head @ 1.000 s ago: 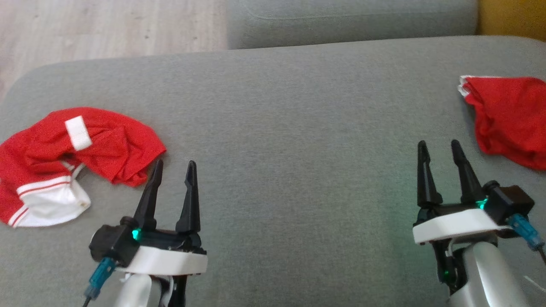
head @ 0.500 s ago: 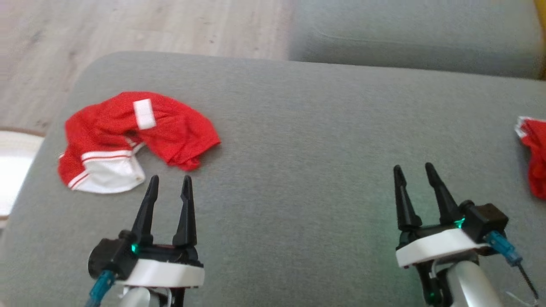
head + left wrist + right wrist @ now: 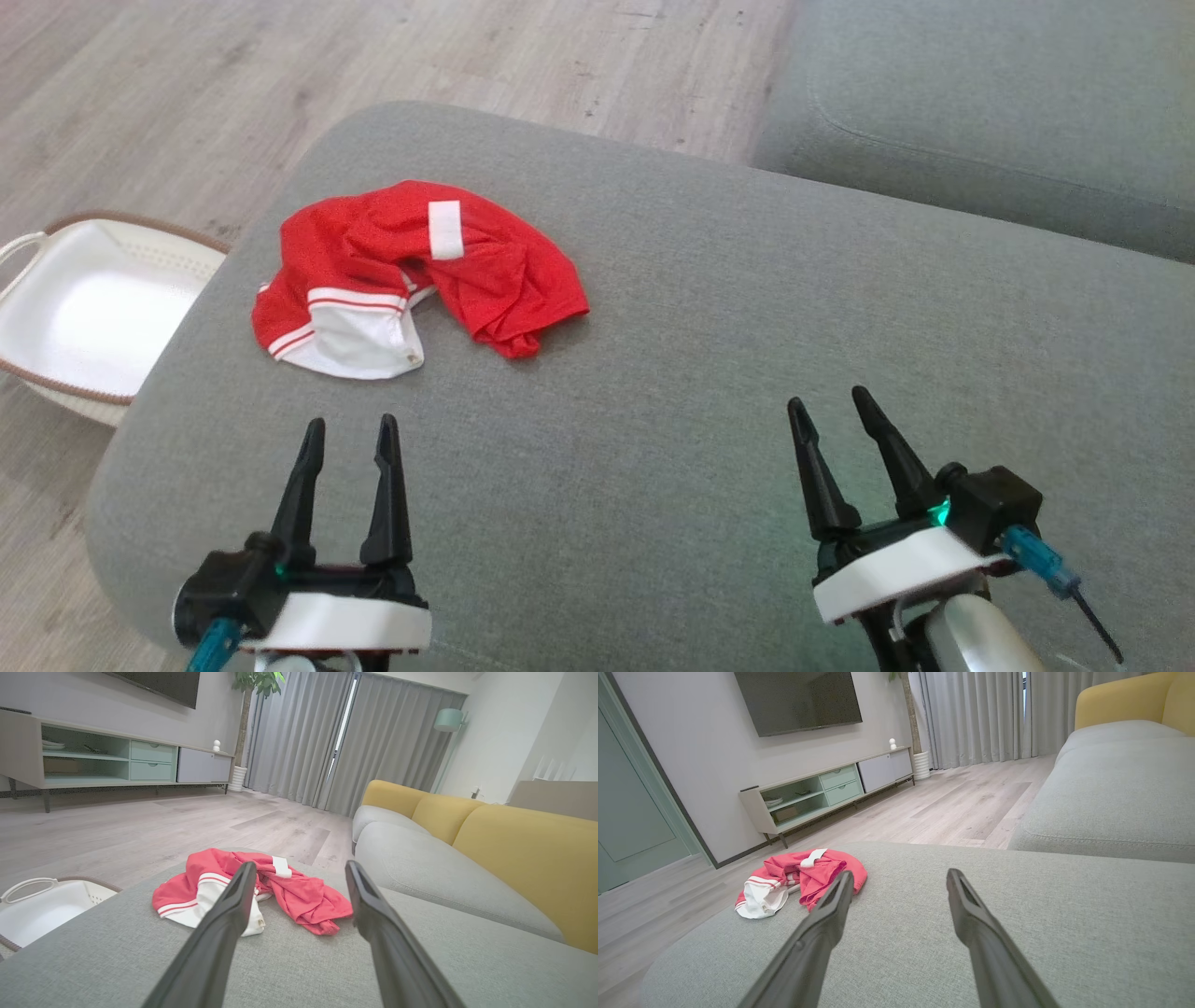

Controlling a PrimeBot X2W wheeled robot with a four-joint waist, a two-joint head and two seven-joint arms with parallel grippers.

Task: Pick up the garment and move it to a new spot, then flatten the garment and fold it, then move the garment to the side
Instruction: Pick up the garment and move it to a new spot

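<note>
A crumpled red garment with white trim lies on the grey sofa cushion near its far left end. It also shows ahead in the left wrist view as the garment, and to the left in the right wrist view as the garment. My left gripper hovers open just short of it, nothing between its fingers. My right gripper hovers open over bare cushion, well to the garment's right.
A white basket with a brown rim stands on the wooden floor just left of the cushion's end, and it shows as the basket in the left wrist view. Another grey cushion lies at the far right. A yellow sofa back rises beyond it.
The head camera has swung left: the crumpled garment now sits nearer the middle, the basket has come into view, and a second red garment at the right has left it. Both grippers stay open.
</note>
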